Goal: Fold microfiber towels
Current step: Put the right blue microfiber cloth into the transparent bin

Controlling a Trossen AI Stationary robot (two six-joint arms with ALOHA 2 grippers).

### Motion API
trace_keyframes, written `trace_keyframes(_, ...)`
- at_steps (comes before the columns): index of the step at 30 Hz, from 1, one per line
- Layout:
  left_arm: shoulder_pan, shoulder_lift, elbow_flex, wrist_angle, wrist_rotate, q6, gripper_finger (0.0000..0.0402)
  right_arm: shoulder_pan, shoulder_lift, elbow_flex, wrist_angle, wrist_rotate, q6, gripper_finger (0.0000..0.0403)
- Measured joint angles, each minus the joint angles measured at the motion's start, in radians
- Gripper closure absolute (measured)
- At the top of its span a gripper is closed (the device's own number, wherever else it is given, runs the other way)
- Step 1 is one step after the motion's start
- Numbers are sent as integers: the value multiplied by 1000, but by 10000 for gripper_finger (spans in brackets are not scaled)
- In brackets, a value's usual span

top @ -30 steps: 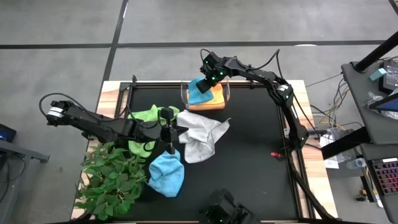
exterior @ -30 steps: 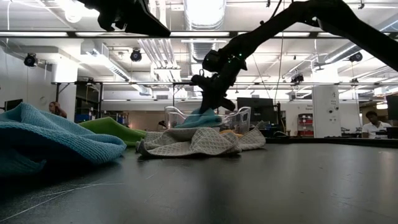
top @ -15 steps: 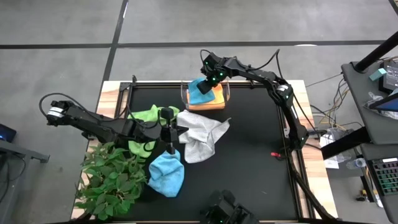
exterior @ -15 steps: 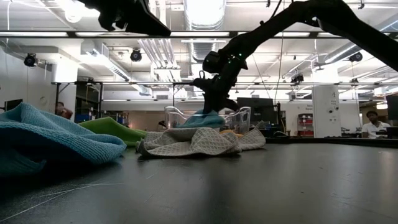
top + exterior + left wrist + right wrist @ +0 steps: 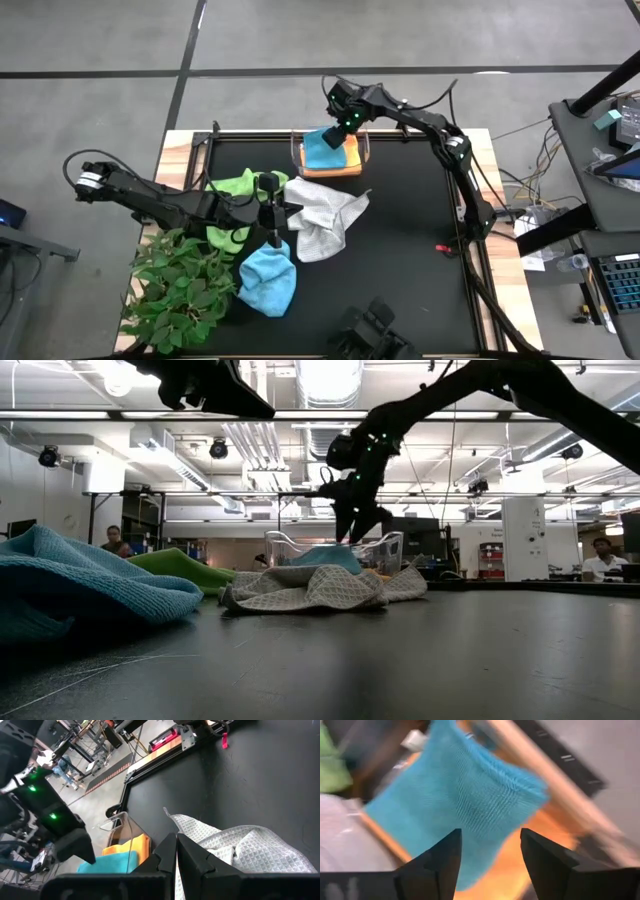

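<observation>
A folded teal towel [image 5: 320, 150] [image 5: 455, 805] lies on a yellow-orange towel [image 5: 348, 160] inside the clear bin [image 5: 368, 150] at the table's far edge. My right gripper [image 5: 345, 120] [image 5: 490, 860] hangs open just above the teal towel [image 5: 325, 555], clear of it. The grey-white towel [image 5: 322, 215] lies crumpled mid-table, with a lime green towel [image 5: 235, 188] to its left and a light blue one [image 5: 268, 280] nearer. My left gripper [image 5: 272, 215] [image 5: 175, 855] is shut, held above the grey-white towel's left edge.
A leafy green plant [image 5: 180, 290] fills the near left corner beside the light blue towel. A small red object [image 5: 445, 248] lies near the right edge. The black table surface [image 5: 400, 270] stretches to the right of the towels.
My right gripper has opened, let go of the teal towel and risen a little above the bin. The teal towel has settled flat onto the yellow-orange towel.
</observation>
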State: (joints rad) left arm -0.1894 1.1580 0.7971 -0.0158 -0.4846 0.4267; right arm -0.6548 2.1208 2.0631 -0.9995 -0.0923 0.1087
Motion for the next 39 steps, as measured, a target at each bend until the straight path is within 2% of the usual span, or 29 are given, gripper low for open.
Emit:
trace_keyframes(4, 0, 0, 0, 1, 0, 0, 402, 0, 0, 62, -33, 109, -60, 215)
trace_keyframes(7, 0, 0, 0, 0, 0, 0, 402, 0, 0, 85, -24, 118, -104, 239)
trace_keyframes(17, 0, 0, 0, 0, 0, 0, 402, 52, 53, 40, 158, 110, -208, 384)
trace_keyframes(34, 0, 0, 0, -1, 0, 0, 402, 82, 186, 33, 217, 111, -244, 394)
trace_keyframes(39, 0, 0, -1, -1, 0, 0, 402, 84, 183, 36, 220, 111, -251, 394)
